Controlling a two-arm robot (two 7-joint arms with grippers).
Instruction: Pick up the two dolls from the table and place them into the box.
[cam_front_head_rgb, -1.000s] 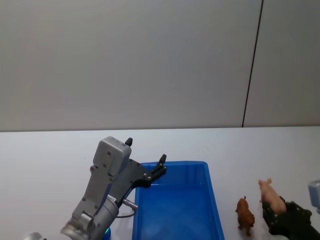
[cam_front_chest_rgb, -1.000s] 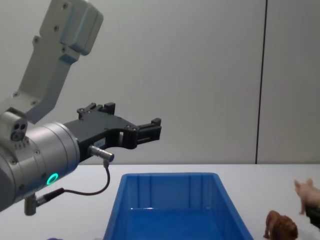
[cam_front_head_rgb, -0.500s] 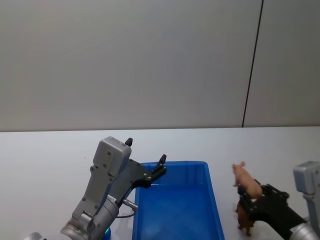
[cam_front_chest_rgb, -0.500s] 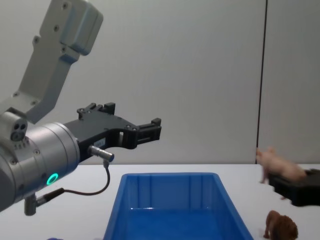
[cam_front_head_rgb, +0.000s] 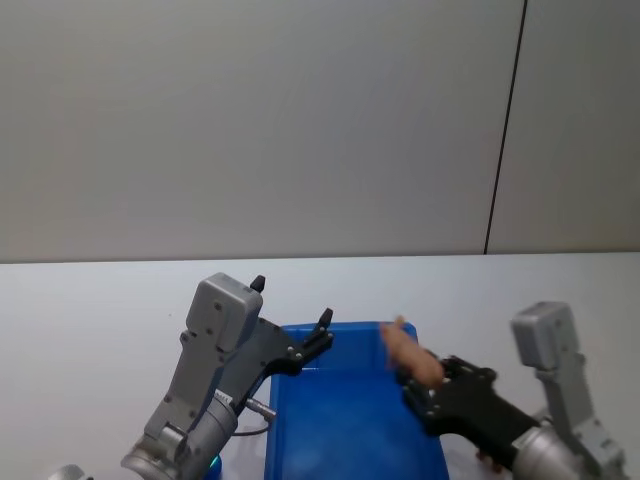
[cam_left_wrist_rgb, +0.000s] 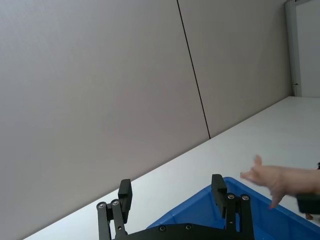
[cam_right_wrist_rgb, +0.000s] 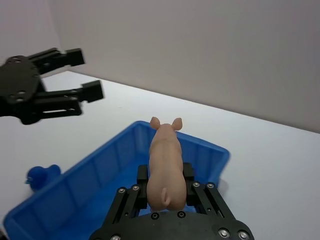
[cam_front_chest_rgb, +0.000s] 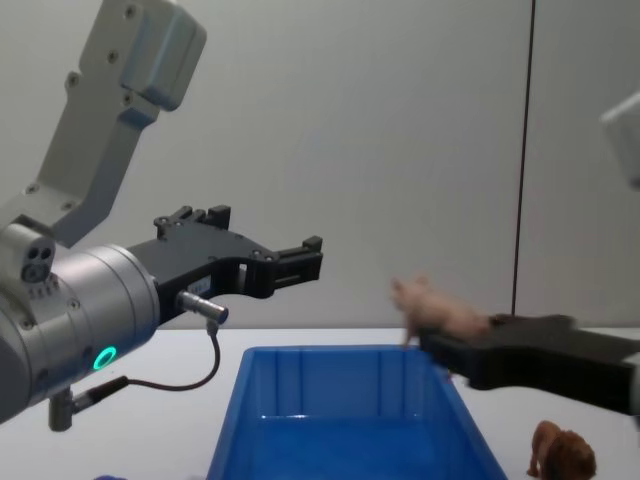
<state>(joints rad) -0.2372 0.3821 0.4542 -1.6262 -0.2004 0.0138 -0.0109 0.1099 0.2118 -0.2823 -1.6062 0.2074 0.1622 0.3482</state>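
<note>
Step in hand, as judged: delivering the pink pig doll (cam_right_wrist_rgb: 163, 160) into the blue bin (cam_front_chest_rgb: 330, 385), with the release not yet made.

Nearest the robot, at 4 o'clock of the bin: leaving the shaggy brown doll (cam_front_chest_rgb: 563, 452) standing on the white table (cam_front_head_rgb: 100, 320), just beside the bin's right wall, for the following pick.

Next outward: holding the right gripper (cam_front_head_rgb: 425, 392) above the bin's 2 o'clock corner, clenched across the pig's flanks. Pointing the snout away from the wrist, with the body sitting partly above the fingers (cam_right_wrist_rgb: 143, 176) and higher than the rim.

Doing this well:
- Bringing the pig toward the bin's centre, to 9 o'clock of its present position, before letting go. A drop at the corner is risking a strike on the thick rim and a bounce onto the table.
- Lowering inside the sloped walls, so giving the small figure only a short fall.
- Parting the fingers fully, then lifting straight up, so catching no leg.
- Avoiding any sweep over the brown doll on the way back.

Farther out, at the bin's 10 o'clock corner: parking the left gripper (cam_left_wrist_rgb: 171, 189) raised above the rim, spread wide and gripping nothing, well apart from the pig.

Writing: finding no readable text on either gripper, the bin or the plain wall (cam_front_head_rgb: 300, 120) behind. Noting a green ring light (cam_front_chest_rgb: 103, 357) on the left arm, bearing no lettering.
</note>
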